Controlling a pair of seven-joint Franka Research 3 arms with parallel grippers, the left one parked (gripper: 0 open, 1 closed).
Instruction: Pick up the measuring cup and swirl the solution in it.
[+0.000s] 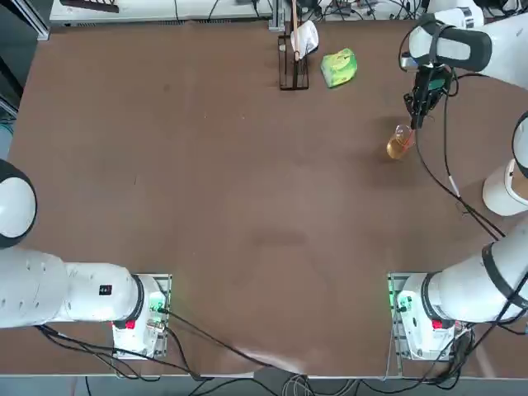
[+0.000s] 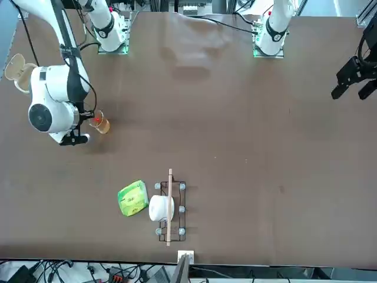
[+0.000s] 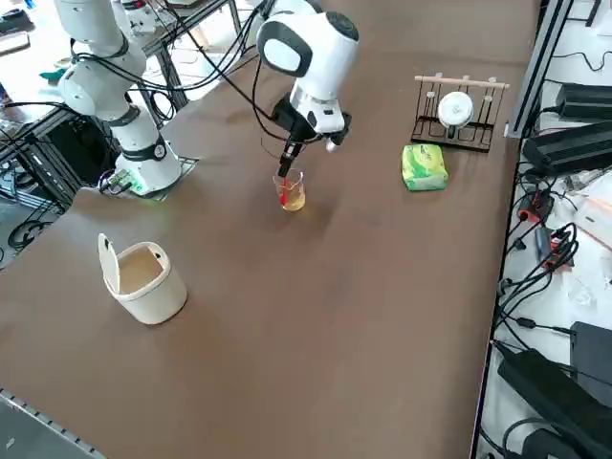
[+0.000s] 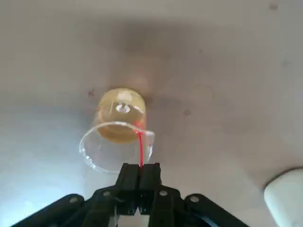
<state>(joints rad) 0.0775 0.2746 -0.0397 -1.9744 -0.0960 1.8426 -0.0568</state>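
The measuring cup [image 1: 399, 145] [image 2: 101, 124] [image 3: 293, 194] [image 4: 120, 137] is a small clear glass vessel at the far right of the table. The orange solution [image 4: 122, 120] fills its lower part. My right gripper [image 1: 415, 122] [image 3: 285, 174] [image 4: 139, 171] comes down onto the cup from above. Its fingers are pressed together on a thin red stick that stands in the glass. In the top view the cup looks tilted. I cannot tell whether its base touches the table.
A larger white cup [image 1: 505, 188] [image 3: 143, 279] with a raised lid stands nearer the right arm's base. A green packet [image 1: 339, 67] [image 3: 424, 166] and a wire rack [image 1: 293, 58] [image 3: 459, 110] holding a white object sit at the far edge.
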